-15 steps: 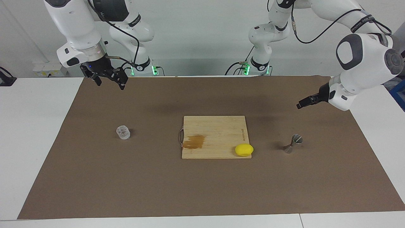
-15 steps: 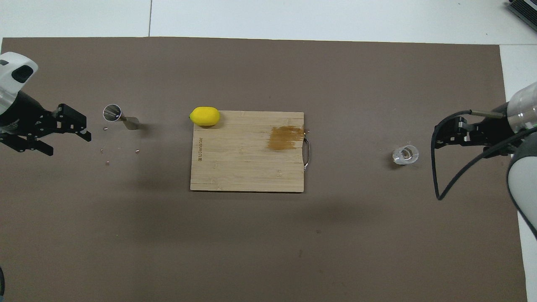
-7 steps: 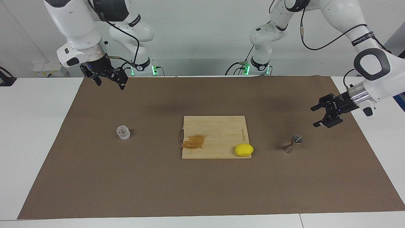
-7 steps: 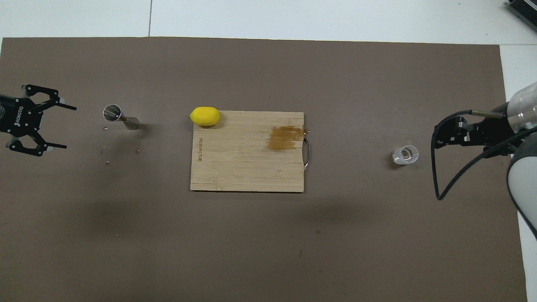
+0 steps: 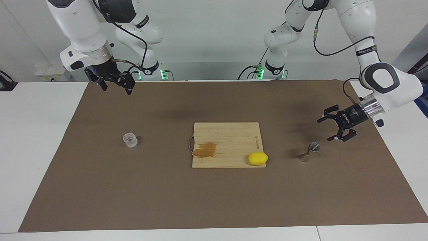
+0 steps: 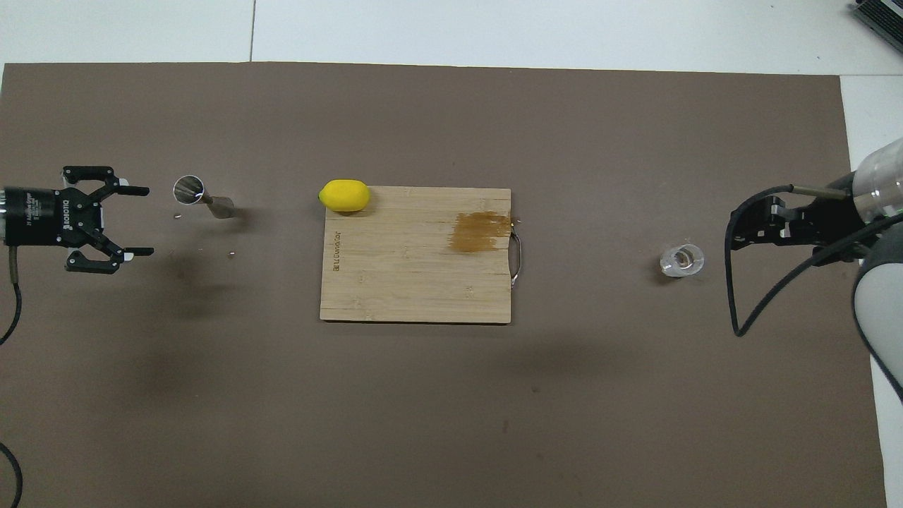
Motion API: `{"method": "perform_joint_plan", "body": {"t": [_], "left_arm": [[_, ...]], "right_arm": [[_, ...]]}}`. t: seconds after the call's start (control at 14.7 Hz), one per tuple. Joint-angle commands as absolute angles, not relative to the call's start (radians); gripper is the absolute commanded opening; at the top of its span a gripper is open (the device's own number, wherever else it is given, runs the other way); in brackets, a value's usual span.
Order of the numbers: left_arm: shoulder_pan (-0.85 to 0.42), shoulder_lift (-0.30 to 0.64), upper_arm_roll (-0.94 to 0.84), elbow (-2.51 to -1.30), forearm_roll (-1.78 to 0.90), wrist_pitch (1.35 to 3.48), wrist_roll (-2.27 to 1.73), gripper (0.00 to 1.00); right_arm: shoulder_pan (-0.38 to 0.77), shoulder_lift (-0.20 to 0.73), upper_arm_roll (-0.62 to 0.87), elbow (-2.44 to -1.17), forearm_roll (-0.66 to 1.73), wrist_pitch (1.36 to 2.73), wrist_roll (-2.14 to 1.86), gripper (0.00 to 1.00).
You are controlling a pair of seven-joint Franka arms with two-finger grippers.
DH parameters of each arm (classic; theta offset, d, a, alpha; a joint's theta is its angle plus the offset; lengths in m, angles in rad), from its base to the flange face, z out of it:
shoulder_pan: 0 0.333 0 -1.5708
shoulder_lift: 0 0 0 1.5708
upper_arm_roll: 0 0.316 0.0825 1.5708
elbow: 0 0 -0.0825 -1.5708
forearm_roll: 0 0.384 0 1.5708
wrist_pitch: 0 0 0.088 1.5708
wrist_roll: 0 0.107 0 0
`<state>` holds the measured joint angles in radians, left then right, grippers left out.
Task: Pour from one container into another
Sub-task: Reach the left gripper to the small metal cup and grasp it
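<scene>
The clear glass cup stands on the brown mat toward the right arm's end of the table; it also shows in the overhead view. The steel jigger stands toward the left arm's end, and shows in the overhead view too. My left gripper is open and empty, held low and sideways, just short of the jigger on its outer side. My right gripper is open and empty, up in the air over the mat near the cup.
A wooden cutting board with a brown stain lies mid-table. A yellow lemon rests on the board's corner nearest the jigger. A few small specks lie on the mat by the jigger.
My left arm has swung down and its gripper has turned sideways, dropped low and moved in toward the jigger. The right arm has not moved.
</scene>
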<state>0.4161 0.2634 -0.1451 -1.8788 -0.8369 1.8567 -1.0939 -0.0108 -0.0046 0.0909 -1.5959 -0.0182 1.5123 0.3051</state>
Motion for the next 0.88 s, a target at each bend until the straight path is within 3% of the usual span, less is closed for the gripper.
{"method": "perform_joint_plan", "body": {"t": [0.0,0.82], "left_arm": [[0.433,0.219,-0.155,-1.980,-0.969,1.951,-1.166,1.00],[0.388,0.258,-0.158,-2.003,-1.124,2.097,-1.131,1.00]], "right_arm": [[-0.026,-0.008,0.098,-1.600,-0.017,1.511,0.281,1.00],[-0.026,-0.008,0.098,-1.600,-0.018,1.511,0.281,1.00]]}}
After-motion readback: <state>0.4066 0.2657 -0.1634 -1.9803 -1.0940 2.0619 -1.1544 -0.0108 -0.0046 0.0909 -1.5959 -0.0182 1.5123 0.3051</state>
